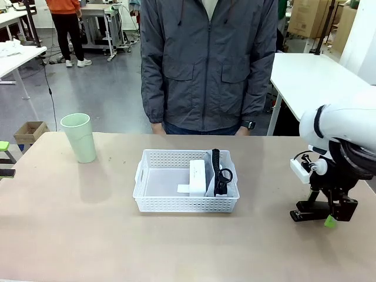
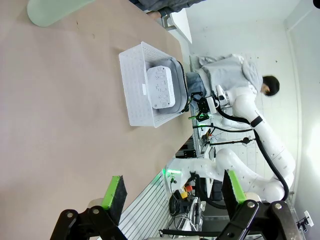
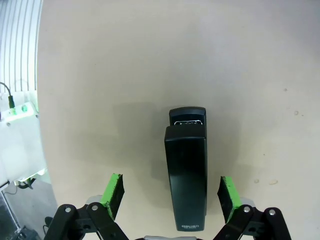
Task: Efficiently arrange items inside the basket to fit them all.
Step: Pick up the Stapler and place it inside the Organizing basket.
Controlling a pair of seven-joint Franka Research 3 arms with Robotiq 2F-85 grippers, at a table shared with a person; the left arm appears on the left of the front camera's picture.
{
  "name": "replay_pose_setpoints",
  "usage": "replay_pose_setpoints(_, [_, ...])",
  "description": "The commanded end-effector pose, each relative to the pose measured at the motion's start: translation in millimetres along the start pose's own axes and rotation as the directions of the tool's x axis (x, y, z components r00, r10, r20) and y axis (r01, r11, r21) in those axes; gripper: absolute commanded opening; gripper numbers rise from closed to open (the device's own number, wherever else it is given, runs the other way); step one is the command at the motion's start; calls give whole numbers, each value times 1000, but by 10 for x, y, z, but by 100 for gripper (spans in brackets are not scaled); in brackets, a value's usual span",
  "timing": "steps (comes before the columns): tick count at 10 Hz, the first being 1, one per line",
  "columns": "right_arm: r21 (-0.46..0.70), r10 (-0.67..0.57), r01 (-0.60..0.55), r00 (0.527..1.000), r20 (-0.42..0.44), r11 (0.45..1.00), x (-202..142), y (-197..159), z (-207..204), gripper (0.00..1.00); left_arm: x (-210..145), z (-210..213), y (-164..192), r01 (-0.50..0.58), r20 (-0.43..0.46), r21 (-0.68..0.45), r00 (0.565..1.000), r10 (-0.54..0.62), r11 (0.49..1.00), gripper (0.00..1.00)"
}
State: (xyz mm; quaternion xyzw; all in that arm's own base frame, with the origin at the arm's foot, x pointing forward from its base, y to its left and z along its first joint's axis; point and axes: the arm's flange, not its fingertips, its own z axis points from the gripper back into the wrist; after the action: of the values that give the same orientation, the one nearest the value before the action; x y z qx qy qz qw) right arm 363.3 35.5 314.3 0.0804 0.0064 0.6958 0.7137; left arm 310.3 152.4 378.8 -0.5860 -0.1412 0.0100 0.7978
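The white basket (image 1: 182,204) sits mid-table; the white box (image 1: 197,176) and the grey pouch (image 1: 230,174) with its black strap lie in its right half. A pale green cup (image 1: 79,137) stands upright at far left. The black stapler (image 1: 302,214) lies on the table at right, beneath my right gripper (image 1: 330,216). From the right wrist, the stapler (image 3: 186,170) lies lengthwise between the open green pads (image 3: 115,192) of my right gripper (image 3: 171,184), untouched. My left gripper (image 2: 175,195) is open and holds nothing, well away from the basket (image 2: 135,95), box (image 2: 161,87) and cup (image 2: 55,10).
A person in a grey jacket (image 1: 208,64) stands at the far edge, behind the basket. Bare tabletop (image 1: 88,235) stretches in front and to the left. A white table (image 1: 317,76) stands behind right.
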Motion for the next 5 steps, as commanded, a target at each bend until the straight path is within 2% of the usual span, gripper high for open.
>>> replay_pose_setpoints(1, [-14,-32,32,999,-17,999,-75,-67,-108,100,-27,-2,-15,17,13,-7,1000,-17,1000,100])
replay_pose_setpoints(5, [-50,-25,24,1000,-12,998,-67,-86,-276,100,-27,-2,-15,17,13,-7,1000,-17,1000,100])
